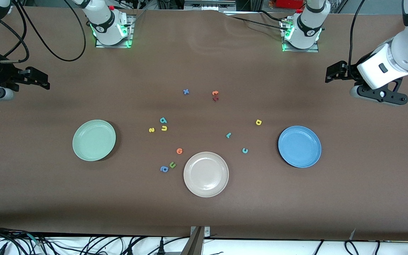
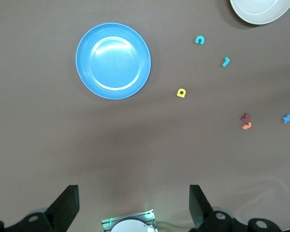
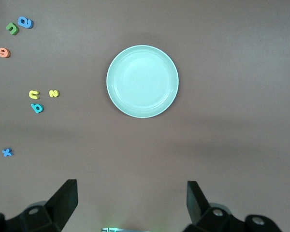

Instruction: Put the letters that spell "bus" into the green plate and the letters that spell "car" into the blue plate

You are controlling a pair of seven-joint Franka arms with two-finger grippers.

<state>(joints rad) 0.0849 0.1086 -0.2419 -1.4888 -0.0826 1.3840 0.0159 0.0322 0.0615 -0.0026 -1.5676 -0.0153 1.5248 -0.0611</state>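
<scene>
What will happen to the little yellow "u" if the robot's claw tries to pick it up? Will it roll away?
The yellow "u" lies flat on the table, so it probably won't roll. It looks tiny and thin, likely very light, so a nudge might just slide it. It sits close beside the teal "b" and yellow "s", so the claw could bump those too.
</scene>
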